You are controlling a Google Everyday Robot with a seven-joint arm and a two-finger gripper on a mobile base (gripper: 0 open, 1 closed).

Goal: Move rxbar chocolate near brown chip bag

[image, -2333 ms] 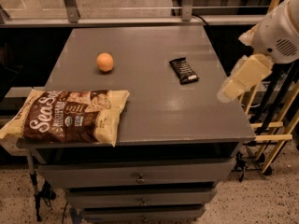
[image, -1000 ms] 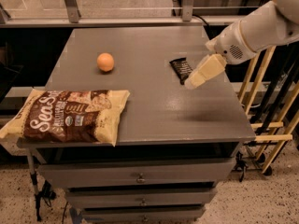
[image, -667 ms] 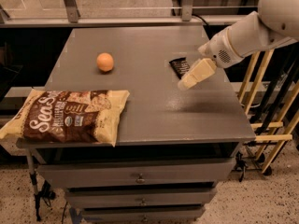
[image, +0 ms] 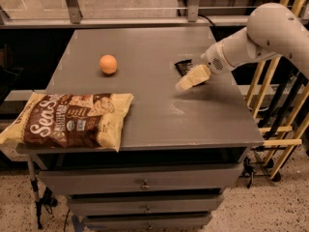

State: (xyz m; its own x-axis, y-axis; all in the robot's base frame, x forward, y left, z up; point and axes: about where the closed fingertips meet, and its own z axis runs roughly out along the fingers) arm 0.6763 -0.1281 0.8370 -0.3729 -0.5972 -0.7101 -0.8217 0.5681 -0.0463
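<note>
End effector [image: 183,85] now closer over rxbar chocolate [image: 182,67], perhaps in contact.

Grey cabinet [image: 145,178], speckled floor [image: 273,211]

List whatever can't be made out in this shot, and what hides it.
Camera view:
- Small flat bar in a glossy black wrapper: near end hidden behind the cream tool at the grey table's right side; lettering too small.
- Whether tool touches bar: cannot tell.
- Large brown pillow-shaped chip bag: fine print too small.
- White robot arm: cut off by the right edge.
</note>
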